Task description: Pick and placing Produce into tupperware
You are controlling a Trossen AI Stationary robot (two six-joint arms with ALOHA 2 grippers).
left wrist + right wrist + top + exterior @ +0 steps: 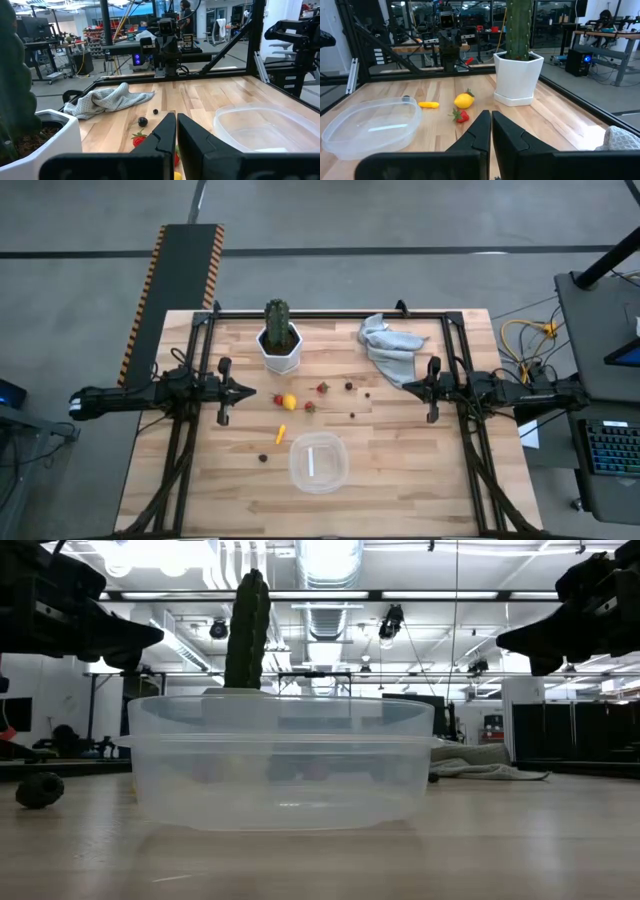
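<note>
High view: tupperware (318, 462) between, nearer than, closed grippers.

Premises: an open-plan robotics lab or workshop. Exposed ducts (325, 560) and strip lights (330, 595) run across the ceiling. Beyond the left gripper (176, 131) stand benches (45, 50) carrying monitors (30, 24) and equipment. A hazard-striped ramp (175, 285) lies on the concrete floor (400, 215). A keyboard (612, 448) sits on a desk outboard of the right gripper (408, 386).

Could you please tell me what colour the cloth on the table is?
Light grey cloth, clearest in the high view.
</note>
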